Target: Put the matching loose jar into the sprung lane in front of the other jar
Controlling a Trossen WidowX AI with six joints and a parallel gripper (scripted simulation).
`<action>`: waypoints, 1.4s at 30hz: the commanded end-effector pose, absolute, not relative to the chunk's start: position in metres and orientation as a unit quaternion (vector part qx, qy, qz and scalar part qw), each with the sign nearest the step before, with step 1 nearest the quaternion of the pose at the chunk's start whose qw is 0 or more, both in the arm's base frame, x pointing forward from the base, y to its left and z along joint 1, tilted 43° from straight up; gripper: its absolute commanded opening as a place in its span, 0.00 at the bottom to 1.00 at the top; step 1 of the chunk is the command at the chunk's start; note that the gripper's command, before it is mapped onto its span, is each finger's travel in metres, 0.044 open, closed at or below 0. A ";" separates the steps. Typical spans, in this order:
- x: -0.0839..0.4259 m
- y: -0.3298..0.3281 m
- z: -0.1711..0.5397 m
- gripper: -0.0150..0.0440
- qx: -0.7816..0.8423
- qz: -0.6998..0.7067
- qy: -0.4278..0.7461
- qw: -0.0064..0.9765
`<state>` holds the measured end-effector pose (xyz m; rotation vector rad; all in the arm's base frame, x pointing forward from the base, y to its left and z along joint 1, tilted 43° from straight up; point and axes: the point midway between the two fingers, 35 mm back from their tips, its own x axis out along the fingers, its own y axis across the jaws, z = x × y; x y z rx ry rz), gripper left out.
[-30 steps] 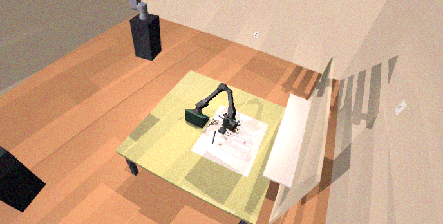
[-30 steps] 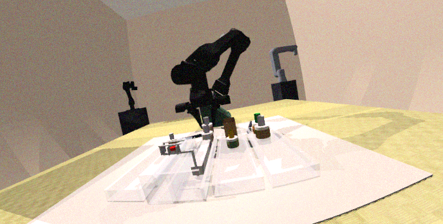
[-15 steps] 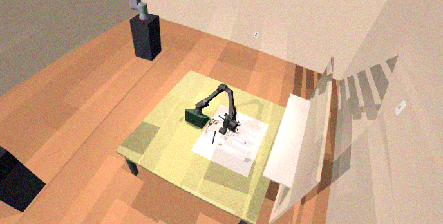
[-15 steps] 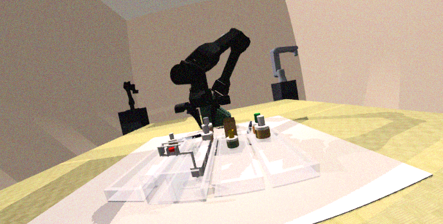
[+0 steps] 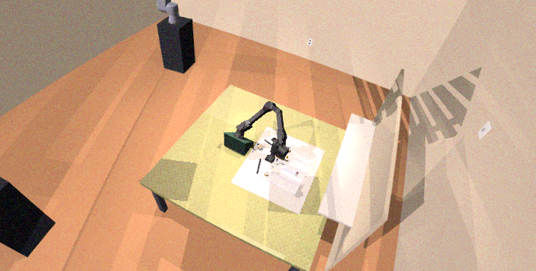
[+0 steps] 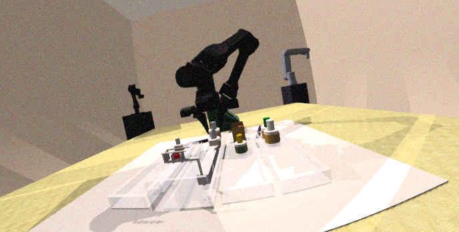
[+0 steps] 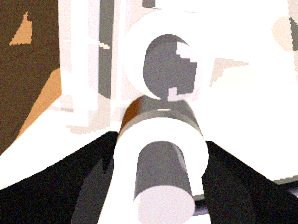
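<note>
My gripper [image 7: 159,145] [image 6: 212,129] is shut on a brown jar [image 7: 159,127] with a white lid and grey knob. It holds the jar at the front end of the sprung lane. The matching jar [image 7: 170,65] [image 6: 214,141], also white-lidded with a grey knob, is in the lane just beyond the held jar; whether they touch cannot be told. The grey pusher mechanism [image 6: 203,179] shows at the lane's far end, with an arm rising from it towards a red piece [image 6: 177,156]. The held jar's base and the low front stop are hidden or washed out.
Clear-walled lanes [image 6: 248,191] stand on the white mat [image 5: 249,179]. A yellow-knobbed green jar [image 6: 241,148] and a large brown jar [image 6: 271,137] stand beside the sprung lane. Another grey-knobbed jar [image 6: 177,141] is on its other side. A black rod [image 5: 259,166] lies on the mat.
</note>
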<state>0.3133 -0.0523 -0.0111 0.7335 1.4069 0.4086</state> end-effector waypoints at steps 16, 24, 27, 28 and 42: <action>0.327 -0.058 -0.006 0.25 0.326 0.182 0.618 0.692; 0.330 -0.059 -0.005 0.25 0.326 0.182 0.617 0.692; 0.331 -0.060 -0.005 0.25 0.326 0.182 0.617 0.692; 0.332 -0.060 -0.004 0.25 0.326 0.182 0.617 0.692; 0.335 -0.061 -0.004 0.25 0.326 0.182 0.617 0.692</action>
